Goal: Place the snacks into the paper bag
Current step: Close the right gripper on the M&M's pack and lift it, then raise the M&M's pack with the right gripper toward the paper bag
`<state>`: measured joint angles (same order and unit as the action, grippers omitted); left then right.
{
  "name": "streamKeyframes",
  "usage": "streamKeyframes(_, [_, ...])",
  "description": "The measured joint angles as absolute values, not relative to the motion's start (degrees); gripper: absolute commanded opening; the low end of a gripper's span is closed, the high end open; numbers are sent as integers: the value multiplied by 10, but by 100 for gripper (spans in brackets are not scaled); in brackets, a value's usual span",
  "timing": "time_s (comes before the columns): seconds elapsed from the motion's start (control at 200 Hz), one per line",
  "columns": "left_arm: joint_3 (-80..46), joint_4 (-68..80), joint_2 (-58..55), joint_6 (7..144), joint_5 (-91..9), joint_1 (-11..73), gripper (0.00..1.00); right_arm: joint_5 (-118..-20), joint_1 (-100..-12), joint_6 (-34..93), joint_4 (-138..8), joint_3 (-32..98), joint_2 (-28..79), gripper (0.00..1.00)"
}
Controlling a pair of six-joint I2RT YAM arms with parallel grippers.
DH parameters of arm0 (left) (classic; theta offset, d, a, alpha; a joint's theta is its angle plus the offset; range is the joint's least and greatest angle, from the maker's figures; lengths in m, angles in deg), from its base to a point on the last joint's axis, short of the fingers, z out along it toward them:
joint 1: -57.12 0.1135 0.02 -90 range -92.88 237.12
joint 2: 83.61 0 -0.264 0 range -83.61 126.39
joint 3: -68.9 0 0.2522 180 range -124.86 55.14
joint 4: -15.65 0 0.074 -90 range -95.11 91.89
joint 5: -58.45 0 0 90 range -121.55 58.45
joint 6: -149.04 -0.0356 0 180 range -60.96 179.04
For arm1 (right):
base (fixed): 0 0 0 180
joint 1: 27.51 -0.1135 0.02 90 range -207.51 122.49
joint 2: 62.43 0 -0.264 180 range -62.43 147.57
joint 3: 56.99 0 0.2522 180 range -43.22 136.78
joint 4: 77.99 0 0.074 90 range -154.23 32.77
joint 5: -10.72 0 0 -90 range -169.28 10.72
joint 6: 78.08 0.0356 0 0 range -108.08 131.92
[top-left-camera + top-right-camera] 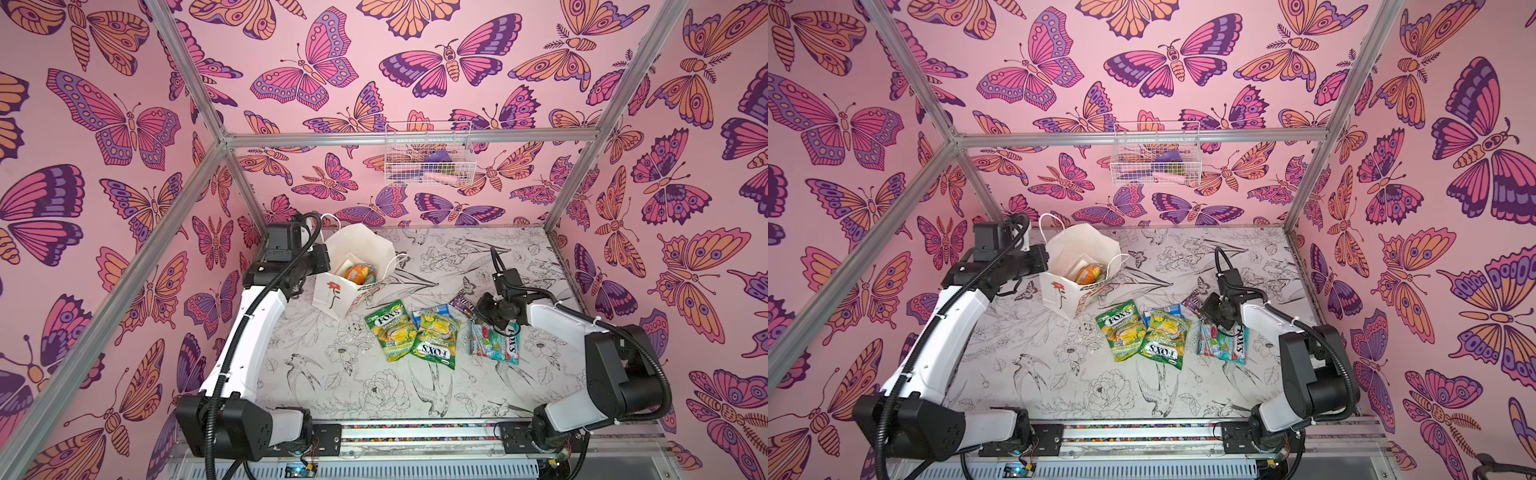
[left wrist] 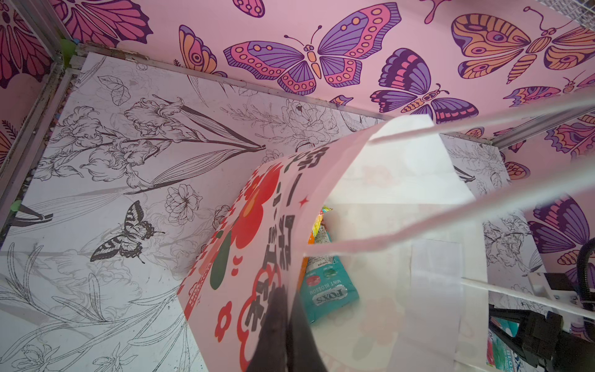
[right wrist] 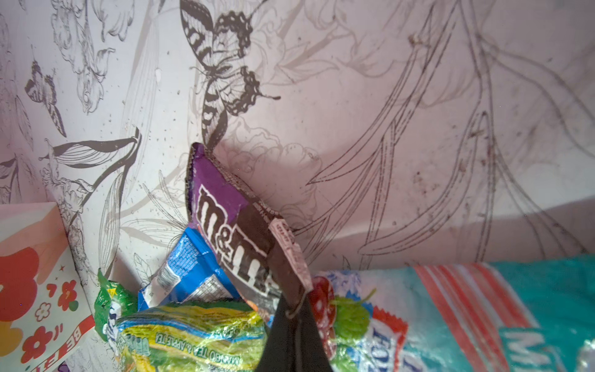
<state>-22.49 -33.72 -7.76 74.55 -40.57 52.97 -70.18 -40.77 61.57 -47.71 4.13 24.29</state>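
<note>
While the left tool (image 2: 286,306) is clamped shut on the printed side wall of the paper bag (image 2: 264,244), pinching the paper close to the rim, the right tool (image 3: 291,309) is closed on one end of the purple wrapper (image 3: 225,206). That wrapper slants away from the right tool's tips. Whether its far end touches the bench (image 1: 332,374) cannot be told. In both top views the paper bag (image 1: 361,245) (image 1: 1075,245) stands open-mouthed at the far left of the bench, against the left tool. An orange packet (image 1: 357,272) and a teal mint packet (image 2: 328,290) lie inside it, and deeper contents are hidden by the walls. The purple wrapper (image 1: 460,300) sits right of centre, well apart from the bag. Just beside it lie the blue-white packet (image 3: 190,267) and the teal FOX'S bag (image 1: 498,345). Two green-yellow FOX'S bags (image 1: 388,332) lie overlapping mid-bench, between the bag and the right tool. The nearer-right one (image 1: 436,343) covers most of the blue-white packet. The right wrist overhangs the teal FOX'S bag's far end. Both tools' fingertips are hidden in the top views. A blurred cord handle (image 2: 483,212) crosses the left wrist view.
</note>
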Motion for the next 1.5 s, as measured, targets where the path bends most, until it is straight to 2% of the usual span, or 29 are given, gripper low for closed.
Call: streamKeyframes(1.502, [-225,-337,-78,746,-410,530,0,-661,-415,614,-471,41,100,0])
